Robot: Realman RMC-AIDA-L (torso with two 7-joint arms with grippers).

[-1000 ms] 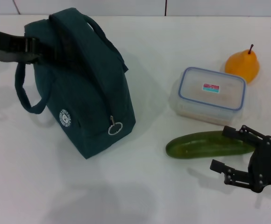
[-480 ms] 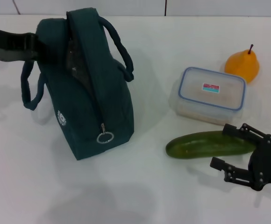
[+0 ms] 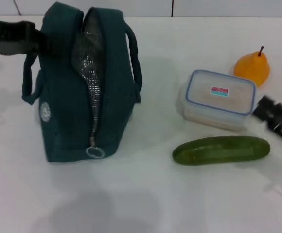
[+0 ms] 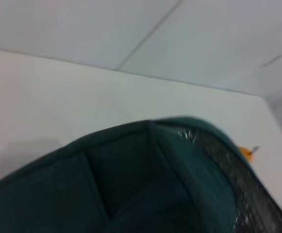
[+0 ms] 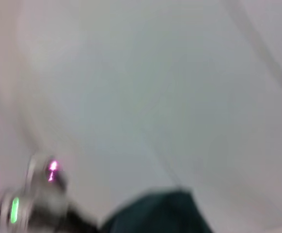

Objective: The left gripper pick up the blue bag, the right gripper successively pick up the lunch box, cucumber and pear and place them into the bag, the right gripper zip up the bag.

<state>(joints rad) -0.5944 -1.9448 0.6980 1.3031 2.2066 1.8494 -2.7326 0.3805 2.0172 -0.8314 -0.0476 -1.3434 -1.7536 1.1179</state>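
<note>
The blue bag (image 3: pixel 63 107) stands upright at the left of the head view, its zip open and silver lining showing. My left gripper (image 3: pixel 34 41) holds the bag's upper far-left side by the handle. The lower part of the left wrist view is filled by the bag (image 4: pixel 131 179), with the pear (image 4: pixel 246 152) tiny beyond it. The clear lunch box (image 3: pixel 219 98) sits at the right, the cucumber (image 3: pixel 221 149) lies in front of it, and the orange pear (image 3: pixel 252 68) stands behind it. My right gripper (image 3: pixel 277 119) is a blurred black shape just right of the lunch box, holding nothing.
Everything rests on a white table (image 3: pixel 146 194), with bare surface between the bag and the lunch box and along the front. The right wrist view shows only the blurred bag (image 5: pixel 155 213) and the left arm's lights (image 5: pixel 29 199).
The left gripper has pulled the bag open, and its opening now faces up. The right gripper has moved from in front of the cucumber to beside the lunch box.
</note>
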